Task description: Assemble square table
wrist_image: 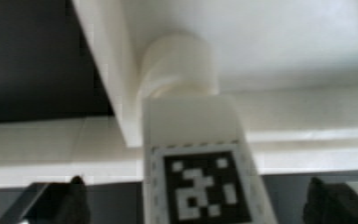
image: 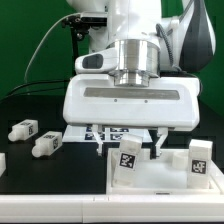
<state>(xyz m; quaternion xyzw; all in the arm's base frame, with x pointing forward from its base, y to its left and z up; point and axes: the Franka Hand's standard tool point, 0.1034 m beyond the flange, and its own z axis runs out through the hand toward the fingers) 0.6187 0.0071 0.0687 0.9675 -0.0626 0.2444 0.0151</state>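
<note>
On the white slab (image: 150, 195) of the square table, at the exterior view's lower right, a tagged leg (wrist_image: 194, 150) stands leaning to one side. The pincer (wrist_image: 202, 203) straddles it, and the wrist view shows its dark fingertips (wrist_image: 60, 200) spread wide with a clear gap on each side, gripping nothing. A second leg (image: 200, 160) stands on the slab toward the exterior view's right. A far loose leg (image: 22, 129) and a near loose leg (image: 45, 144) lie on the black worktop (image: 50, 195) at the exterior view's left.

The main risk is the straddled leg itself. How deeply it sits in the slab cannot be told from either view. If it is only lightly seated, it could topple once the arm lifts away. Any sideways drift on the way up would bring a fingertip against the leg and tip it, or drag the slab across the worktop (nothing visible pins the slab down). A wide swing toward the exterior view's right could also brush the second leg.
</note>
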